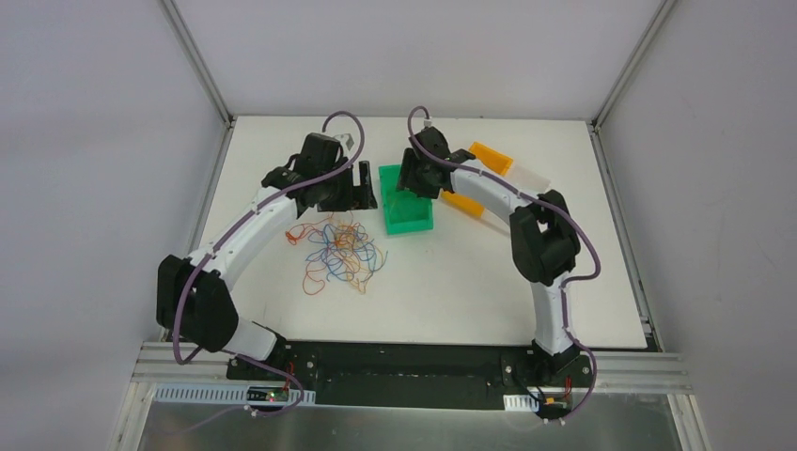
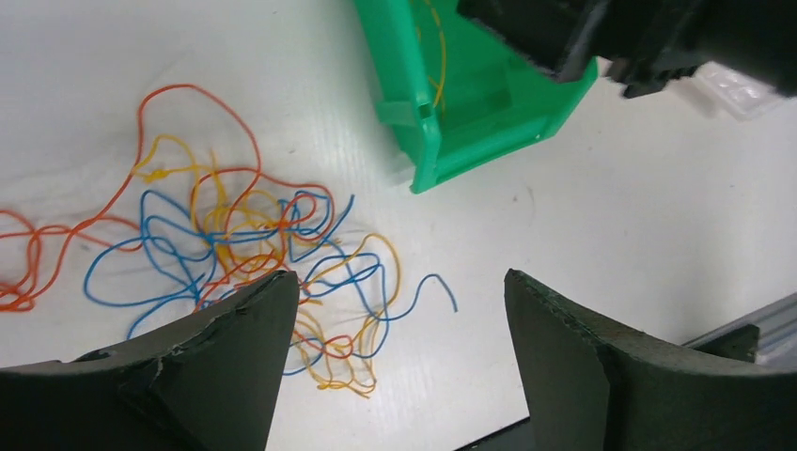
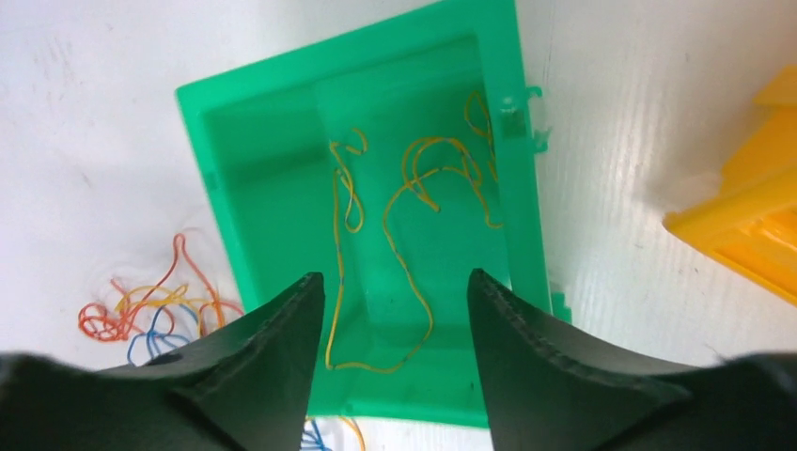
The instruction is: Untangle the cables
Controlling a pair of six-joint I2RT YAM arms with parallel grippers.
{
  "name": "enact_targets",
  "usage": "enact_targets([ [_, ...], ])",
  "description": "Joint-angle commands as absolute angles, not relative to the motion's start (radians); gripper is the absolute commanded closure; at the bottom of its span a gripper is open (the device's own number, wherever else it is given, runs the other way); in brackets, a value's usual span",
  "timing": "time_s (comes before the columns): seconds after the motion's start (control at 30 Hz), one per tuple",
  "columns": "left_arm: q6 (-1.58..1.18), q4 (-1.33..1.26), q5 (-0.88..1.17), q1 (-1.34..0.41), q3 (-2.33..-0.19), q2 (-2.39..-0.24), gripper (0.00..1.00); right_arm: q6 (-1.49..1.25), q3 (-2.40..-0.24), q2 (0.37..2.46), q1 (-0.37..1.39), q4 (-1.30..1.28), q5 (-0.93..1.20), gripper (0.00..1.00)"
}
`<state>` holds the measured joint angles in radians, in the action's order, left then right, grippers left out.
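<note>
Tangled multicoloured wire cables (image 1: 338, 249) lie just basewards of the wide, empty left end effector (image 2: 399, 282). Right end effector (image 3: 395, 282), parted and empty, overhangs green plastic bin (image 3: 263, 160).

Cables (image 1: 336, 252): I see a loose tangle of thin orange, red, blue and yellow loops, flat on the counter (image 1: 470, 282) just ahead of my left jaws. A few yellow strands (image 3: 387, 221) lie apart in the green bin (image 3: 254, 141), under my right jaws.

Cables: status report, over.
Left gripper open, empty, above the edge of the tangled cables. Right gripper open over the green bin; yellow strands inside. Nothing in the way.
</note>
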<state>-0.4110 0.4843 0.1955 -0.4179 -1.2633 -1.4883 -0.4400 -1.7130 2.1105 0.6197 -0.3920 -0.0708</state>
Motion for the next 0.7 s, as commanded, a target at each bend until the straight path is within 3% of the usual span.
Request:
enact_targets([
  [0.0, -0.390, 0.502, 0.086, -0.417, -1.159, -1.378, 0.14, -0.430, -1.662, 1.933, 0.628, -0.381, -0.065, 0.36],
  [0.1, -0.419, 0.511, 0.011, -0.417, -1.058, -1.330, 0.08, -0.428, -1.587, 1.843, 0.630, -0.364, -0.050, 0.30],
  [0.23, -0.439, 0.499, -0.058, -0.418, -0.932, -1.276, 0.07, -0.423, -1.467, 1.685, 0.632, -0.343, -0.039, 0.20],
  [0.43, -0.430, 0.484, -0.046, -0.419, -0.864, -1.282, 0.11, -0.412, -1.183, 1.388, 0.631, -0.262, -0.115, 0.14],
  [0.67, -0.441, 0.432, -0.002, -0.419, -0.831, -1.367, 0.17, -0.388, -0.909, 1.127, 0.628, -0.249, -0.178, 0.13],
])
